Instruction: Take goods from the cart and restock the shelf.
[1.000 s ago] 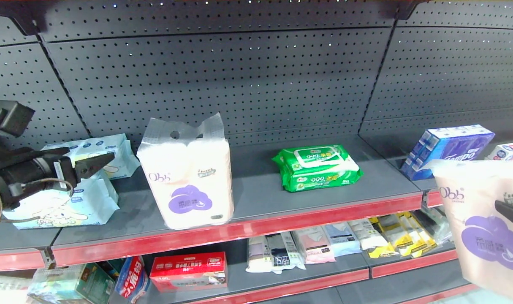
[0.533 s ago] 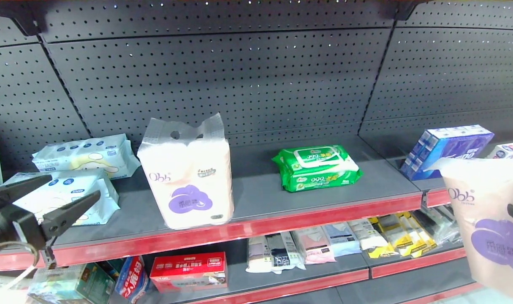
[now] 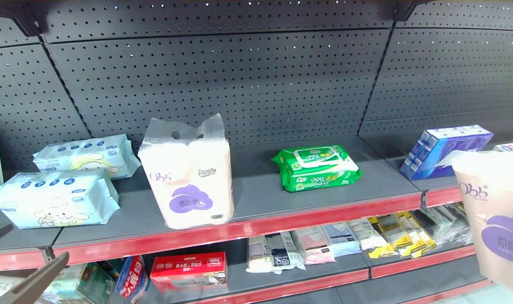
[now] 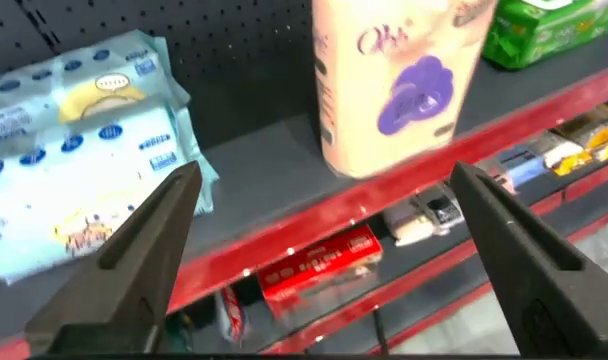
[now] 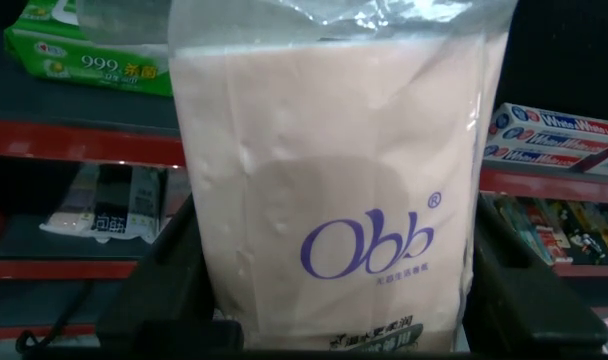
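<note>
Roll pack [image 5: 324,150] clamped in right gripper [image 5: 336,295] at near right of shelf [image 3: 260,192]; left gripper [image 4: 324,205] jaws spread wide, near left.

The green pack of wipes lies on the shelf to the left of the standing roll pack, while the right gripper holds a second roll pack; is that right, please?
Not quite: in the head view the green pack of wipes lies on the shelf to the right of the standing roll pack. The right gripper does hold a second roll pack.
</note>
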Controlling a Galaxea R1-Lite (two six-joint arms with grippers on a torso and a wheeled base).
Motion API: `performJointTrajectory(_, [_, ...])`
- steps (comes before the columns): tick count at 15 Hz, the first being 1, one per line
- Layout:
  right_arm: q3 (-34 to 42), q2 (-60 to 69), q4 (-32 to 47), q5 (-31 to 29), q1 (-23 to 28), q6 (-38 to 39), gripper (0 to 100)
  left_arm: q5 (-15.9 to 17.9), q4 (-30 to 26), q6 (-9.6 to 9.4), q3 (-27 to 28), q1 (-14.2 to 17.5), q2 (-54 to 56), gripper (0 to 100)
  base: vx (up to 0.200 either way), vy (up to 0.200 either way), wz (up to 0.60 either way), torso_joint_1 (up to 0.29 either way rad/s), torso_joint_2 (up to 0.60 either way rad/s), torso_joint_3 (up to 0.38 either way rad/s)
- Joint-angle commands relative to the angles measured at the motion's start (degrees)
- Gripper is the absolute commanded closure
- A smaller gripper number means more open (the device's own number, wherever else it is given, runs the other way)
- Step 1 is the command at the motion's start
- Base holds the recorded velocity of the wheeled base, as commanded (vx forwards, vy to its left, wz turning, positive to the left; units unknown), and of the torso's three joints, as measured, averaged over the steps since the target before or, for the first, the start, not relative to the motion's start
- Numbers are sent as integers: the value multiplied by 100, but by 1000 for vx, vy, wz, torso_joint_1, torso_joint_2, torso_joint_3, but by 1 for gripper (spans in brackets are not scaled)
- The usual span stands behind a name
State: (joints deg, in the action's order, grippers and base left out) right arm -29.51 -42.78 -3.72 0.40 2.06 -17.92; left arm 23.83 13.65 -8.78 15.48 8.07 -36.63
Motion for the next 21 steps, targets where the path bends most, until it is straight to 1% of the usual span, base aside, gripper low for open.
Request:
performJointTrajectory(1, [-2,15,-6,4,5,8,100,-1,-29,-98,-10,2,403,0,0,0,0,0,0,0])
performJointTrajectory(2, [-37,-20,-15,4,5,8,100,-1,-47,-195,-19,2,464,0,0,0,0,0,0,0])
performJointTrajectory(3, [-63,-55,-15,4,5,-1,100,-1,-100,-230,-19,2,499,0,0,0,0,0,0,0])
performJointTrajectory(4, [-125,-152,-15,4,5,-1,100,-1,-267,-247,7,2,587,0,0,0,0,0,0,0])
performJointTrajectory(7, [-107,-222,-15,13,-4,-1,100,16,-311,-256,25,-69,631,0,0,0,0,0,0,0])
performJointTrajectory(8, [-107,-293,-15,13,-4,8,100,43,-319,-247,87,-262,649,0,0,0,0,0,0,0])
performJointTrajectory(9, [-116,-310,-24,13,5,8,100,192,-346,-256,157,-535,684,0,0,0,0,0,0,0])
performJointTrajectory(10, [-125,-337,-24,13,5,8,100,236,-557,-256,315,-974,693,0,0,0,0,0,0,0])
performJointTrajectory(11, [-125,-354,-24,13,5,8,100,236,-1049,-256,561,-1519,728,0,0,0,0,0,0,0])
performJointTrajectory(12, [-125,-354,-24,13,5,8,100,236,-1567,-265,807,-1914,860,0,0,0,0,0,0,0])
performJointTrajectory(13, [-125,-381,-24,13,5,8,100,201,-1989,-291,965,-2108,974,0,0,0,0,0,0,0])
performJointTrajectory(14, [-134,-389,-24,4,14,8,100,122,-2104,-318,965,-2090,1018,0,0,0,0,0,0,0])
performJointTrajectory(15, [-160,-407,-24,4,14,8,100,-291,-2112,-344,878,-2037,1070,0,0,0,0,0,0,0])
performJointTrajectory(16, [-178,-424,-24,4,14,17,100,-1188,-1972,-344,675,-1994,1281,0,0,0,0,0,0,0])
performJointTrajectory(17, [-195,-424,-24,4,14,17,100,-1346,-1910,-326,588,-2002,1484,0,0,0,0,0,0,0])
performJointTrajectory(18, [-230,-424,-24,13,14,17,100,-1364,-1945,-326,482,-2002,1853,0,0,0,0,0,0,0])
performJointTrajectory(19, [-292,-433,-24,13,5,8,100,-1390,-2060,-326,412,-1994,2072,0,0,0,600,2,2,2])
performJointTrajectory(21, [-327,-486,-24,13,-4,8,100,-1399,-2279,-335,412,-1994,2222,0,0,0,600,2,-7,2])
